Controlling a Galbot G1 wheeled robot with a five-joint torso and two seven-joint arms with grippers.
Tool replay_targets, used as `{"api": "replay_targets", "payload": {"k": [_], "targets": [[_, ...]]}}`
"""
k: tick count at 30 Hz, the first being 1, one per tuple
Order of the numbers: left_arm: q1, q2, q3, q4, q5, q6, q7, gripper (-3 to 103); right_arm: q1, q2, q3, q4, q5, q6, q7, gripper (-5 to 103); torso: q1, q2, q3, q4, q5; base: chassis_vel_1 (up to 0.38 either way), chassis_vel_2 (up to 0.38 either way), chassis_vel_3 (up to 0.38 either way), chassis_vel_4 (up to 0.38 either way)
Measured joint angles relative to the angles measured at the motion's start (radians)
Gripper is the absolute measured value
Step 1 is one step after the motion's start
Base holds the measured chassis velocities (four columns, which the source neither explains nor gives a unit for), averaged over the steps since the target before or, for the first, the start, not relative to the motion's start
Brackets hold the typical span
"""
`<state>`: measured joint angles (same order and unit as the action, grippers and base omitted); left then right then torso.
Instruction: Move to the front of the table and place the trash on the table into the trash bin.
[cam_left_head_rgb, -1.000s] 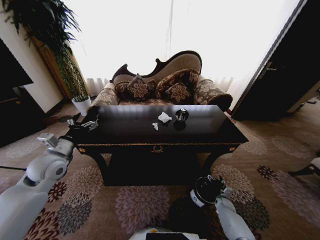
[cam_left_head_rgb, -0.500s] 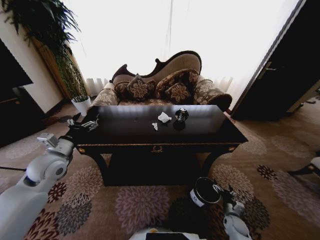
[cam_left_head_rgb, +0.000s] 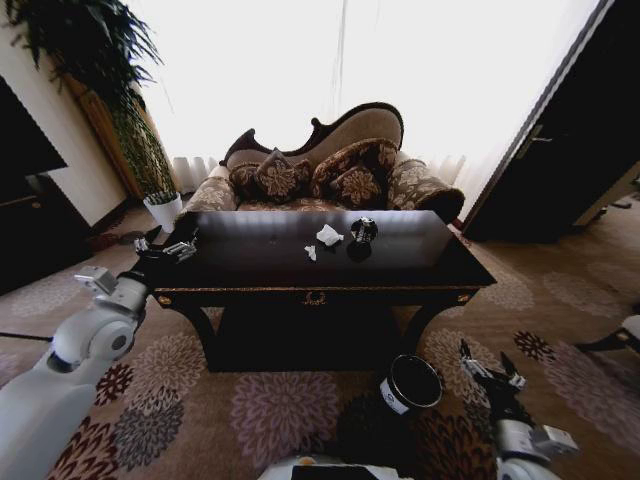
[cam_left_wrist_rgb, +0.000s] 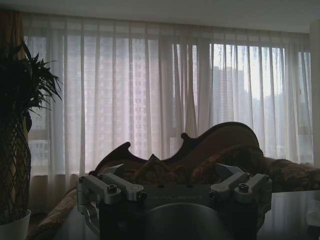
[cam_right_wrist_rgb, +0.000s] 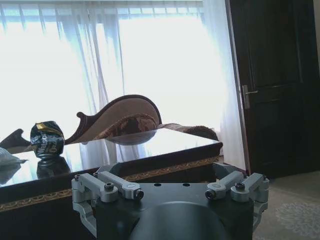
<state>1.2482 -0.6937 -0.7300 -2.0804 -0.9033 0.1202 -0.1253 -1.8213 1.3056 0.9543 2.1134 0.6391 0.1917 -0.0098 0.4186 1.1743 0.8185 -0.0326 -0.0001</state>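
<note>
Sunlit curtains and a carved sofa (cam_left_head_rgb: 330, 165) fill the far side of the room, and the tabletop (cam_left_head_rgb: 250, 262) sits between me and them, dark and glossy.

I am already parked at the front of the table, so I judge the drive done. The sorting looks unstarted: I count three pieces of trash on the tabletop, right of centre. One crumpled white wad (cam_left_head_rgb: 328, 235) lies beside a smaller white scrap (cam_left_head_rgb: 311, 252) just nearer me, and one dark shiny ball (cam_left_head_rgb: 364, 230) sits just right of the wad. From the right wrist view the ball (cam_right_wrist_rgb: 46, 139) stands on its own reflection, with a corner of the wad (cam_right_wrist_rgb: 9, 158) at the frame edge.

One bin (cam_left_head_rgb: 410, 384) rests on the carpet, near and right of centre, upright, so its mouth faces up. I cannot see anything inside it.

My left gripper (cam_left_head_rgb: 170, 244) hovers at the near left corner of the tabletop, jaws apart and holding nothing. My right gripper (cam_left_head_rgb: 489, 371) hangs low over the carpet just right of the bin, jaws apart, also empty. All three pieces remain to be carried over.
</note>
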Motion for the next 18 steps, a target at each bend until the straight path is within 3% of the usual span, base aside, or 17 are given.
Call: {"api": "replay_targets", "payload": {"k": [5,8,9,11,18], "targets": [[0.0,0.0,0.0,0.0,0.0,0.0,0.0,100,0.062,-0.094,-0.021,0.075,0.003,-0.076,0.035,100,0.0,0.0,0.0,0.0,0.0003,0.0,0.0,0.0,0.0],[0.0,0.0,0.0,0.0,0.0,0.0,0.0,100,0.116,-0.224,-0.058,0.09,0.012,-0.127,0.06,100,0.0,0.0,0.0,0.0002,0.0002,0.0,0.0,0.0,0.0],[0.0,0.0,0.0,0.0,0.0,0.0,0.0,100,0.116,-0.224,-0.058,0.09,0.012,-0.127,0.06,100,0.0,0.0,0.0,0.0002,0.0002,0.0,0.0,0.0,0.0],[0.0,0.0,0.0,0.0,0.0,0.0,0.0,100,0.174,-0.318,-0.097,0.077,0.023,-0.155,0.081,100,0.0,0.0,0.0,0.0002,0.0002,0.0,0.0,0.0,0.0],[0.0,0.0,0.0,0.0,0.0,0.0,0.0,100,0.33,-0.458,-0.222,-0.02,0.097,-0.192,0.099,100,0.0,0.0,0.0,0.0002,0.0005,0.0,0.0,0.0,0.0]]}}
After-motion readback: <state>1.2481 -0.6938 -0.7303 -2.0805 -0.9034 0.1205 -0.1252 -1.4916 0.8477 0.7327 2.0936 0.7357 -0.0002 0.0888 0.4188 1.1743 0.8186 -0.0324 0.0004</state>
